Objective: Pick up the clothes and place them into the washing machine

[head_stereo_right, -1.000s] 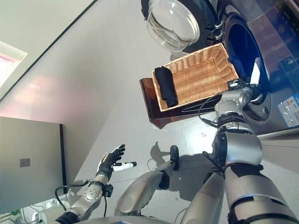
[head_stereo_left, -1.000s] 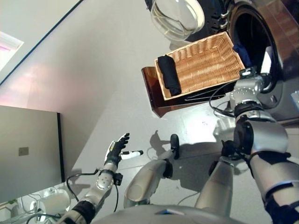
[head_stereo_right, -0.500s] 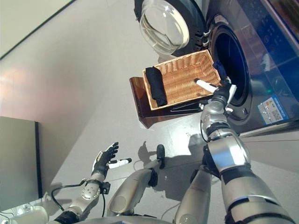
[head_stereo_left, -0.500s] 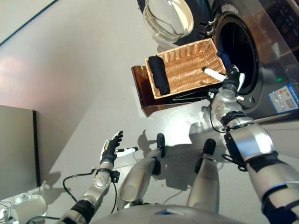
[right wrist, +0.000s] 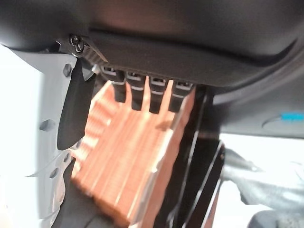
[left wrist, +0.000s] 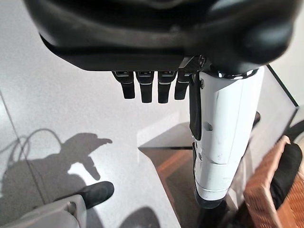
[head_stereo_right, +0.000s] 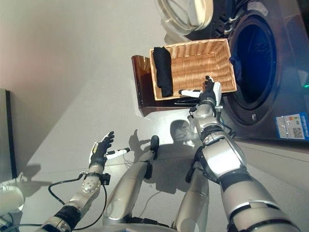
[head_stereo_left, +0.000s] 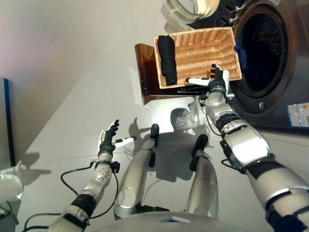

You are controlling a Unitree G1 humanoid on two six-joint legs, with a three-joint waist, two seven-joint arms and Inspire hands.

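A rolled black garment (head_stereo_left: 167, 60) lies at the left end of the wicker basket (head_stereo_left: 203, 43), which rests on a low dark brown box (head_stereo_left: 145, 77) beside the washing machine (head_stereo_left: 263, 53). A dark blue cloth (head_stereo_left: 240, 54) hangs at the rim of the open drum. My right hand (head_stereo_left: 216, 77) is open and empty at the basket's near rim, thumb (head_stereo_left: 195, 80) pointing left; its wrist view shows straight fingers (right wrist: 142, 92) over the wicker (right wrist: 128, 161). My left hand (head_stereo_left: 108, 138) is open and empty over the floor, far from the basket.
The machine's round glass door (head_stereo_left: 193, 7) stands open above the basket. Grey floor (head_stereo_left: 72, 72) spreads to the left. A dark panel edge (head_stereo_left: 6, 121) stands at the far left, with a white object (head_stereo_left: 8, 186) at the lower left.
The camera has swung, shifting the whole scene. My right hand has drawn back from the drum's mouth to the basket's near rim. My left hand stays open over the floor.
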